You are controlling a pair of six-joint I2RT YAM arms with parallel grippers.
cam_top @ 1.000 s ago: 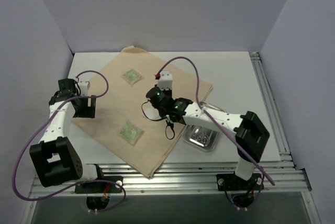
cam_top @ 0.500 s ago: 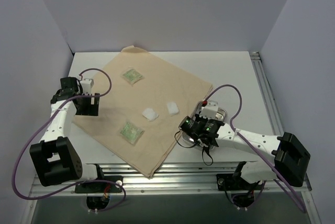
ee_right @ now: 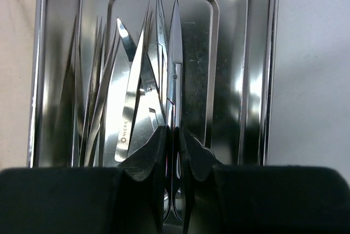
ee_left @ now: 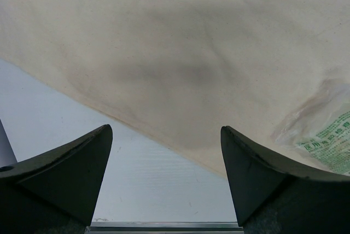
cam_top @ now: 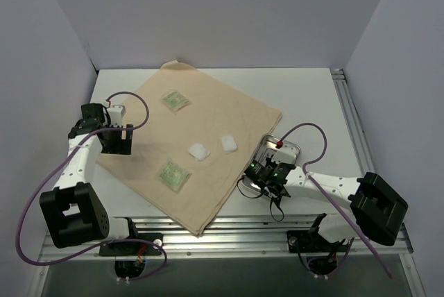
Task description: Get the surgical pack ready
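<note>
Down in the steel tray [ee_right: 260, 53] with the right gripper [ee_right: 174, 142]: jaws shut and empty, just above the forceps [ee_right: 174, 75], low on the shanks, just ahead of the handle rings. Long axis straight out from the fingertips, points toward the tray's far end, rings back under the wrist (in line with the jaws, then, not across it). Lies close beside several other steel instruments [ee_right: 128, 119] on the left; contact with them impossible to judge.

From above: tray at the near right of the table [cam_top: 312, 96], just off the right-hand edge of the tan cloth [cam_top: 215, 109]. Spread flat on that cloth: two white gauze pads [cam_top: 200, 150] near the middle and two green packets [cam_top: 174, 100] toward the left, one far, one near.

Probably calls for opening the jaws and closing them on the forceps first, then a straight lift, to clear the neighbours and the tray wall, then a carry leftward onto the cloth, toward the bare patch beside the gauze. Clearly the right arm's job: just above the thing now, and the tray well apart from the left gripper [ee_left: 165, 133], jaws wide, nothing between them, over the cloth's left edge. Worth watching for a neighbouring instrument dragged up alongside.
</note>
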